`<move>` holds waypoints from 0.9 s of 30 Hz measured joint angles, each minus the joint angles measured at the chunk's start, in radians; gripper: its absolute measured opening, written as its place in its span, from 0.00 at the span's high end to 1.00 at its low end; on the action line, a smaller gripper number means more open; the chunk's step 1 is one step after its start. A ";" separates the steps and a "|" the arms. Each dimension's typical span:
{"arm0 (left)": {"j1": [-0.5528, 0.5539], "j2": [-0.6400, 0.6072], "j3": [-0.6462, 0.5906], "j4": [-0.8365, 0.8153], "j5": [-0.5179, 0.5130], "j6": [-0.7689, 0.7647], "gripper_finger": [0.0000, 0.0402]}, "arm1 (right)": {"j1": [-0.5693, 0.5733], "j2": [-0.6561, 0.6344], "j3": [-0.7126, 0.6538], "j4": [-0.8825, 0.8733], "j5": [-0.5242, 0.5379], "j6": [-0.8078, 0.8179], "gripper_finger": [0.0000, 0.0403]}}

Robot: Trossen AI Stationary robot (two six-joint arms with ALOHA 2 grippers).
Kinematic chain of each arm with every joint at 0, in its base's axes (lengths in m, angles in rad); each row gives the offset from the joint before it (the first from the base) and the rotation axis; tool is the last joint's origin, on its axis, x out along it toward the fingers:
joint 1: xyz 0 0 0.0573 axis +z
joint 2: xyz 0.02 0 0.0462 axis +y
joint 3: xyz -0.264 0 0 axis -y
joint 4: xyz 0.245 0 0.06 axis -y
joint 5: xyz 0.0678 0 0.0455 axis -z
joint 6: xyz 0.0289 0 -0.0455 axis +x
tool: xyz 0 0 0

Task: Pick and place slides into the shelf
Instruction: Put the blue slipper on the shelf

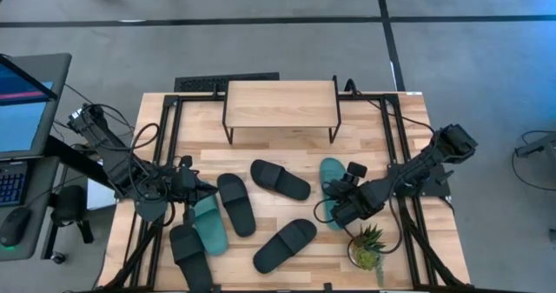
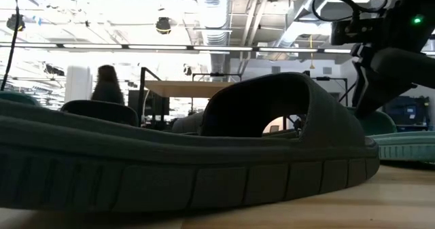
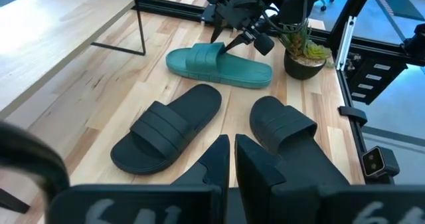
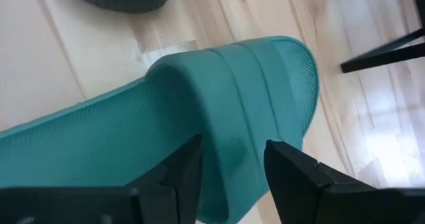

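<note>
Shelf (image 1: 281, 102) bare; every sandal in view on the table.
Right gripper (image 4: 229, 177), fingers spread, seemingly straddles the teal sandal (image 4: 219, 111) nearest the shelf; left gripper (image 3: 230, 159) pressed together.

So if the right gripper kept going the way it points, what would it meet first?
Most likely the strap of the teal slide: the open right gripper has one finger on either side of it, though the remaining gap is hard to judge.

The left arm reaches in from the table's left edge, its left gripper (image 1: 201, 189) high over the tabletop with both fingers (image 3: 222, 159) pressed together. The right arm stretches in from the right edge, angled down toward the table's middle. Its right gripper (image 1: 337, 208) hangs low with fingers (image 4: 292, 163) spread apart.
</note>
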 joint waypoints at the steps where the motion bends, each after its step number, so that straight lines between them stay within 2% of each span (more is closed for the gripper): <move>1: 0.000 0.000 0.000 0.000 0.000 0.000 0.97 | -0.005 0.000 0.000 0.000 0.000 -0.001 0.65; 8: 0.000 0.000 0.000 -0.002 0.000 0.000 0.97 | -0.034 0.000 0.000 0.005 -0.001 -0.026 0.72; 18: 0.000 0.000 0.000 -0.002 0.000 0.000 0.97 | -0.034 0.000 0.000 0.034 -0.001 -0.027 0.74; 27: 0.000 0.000 0.000 -0.002 0.000 0.000 0.97 | -0.034 0.000 0.001 0.038 0.000 -0.027 0.98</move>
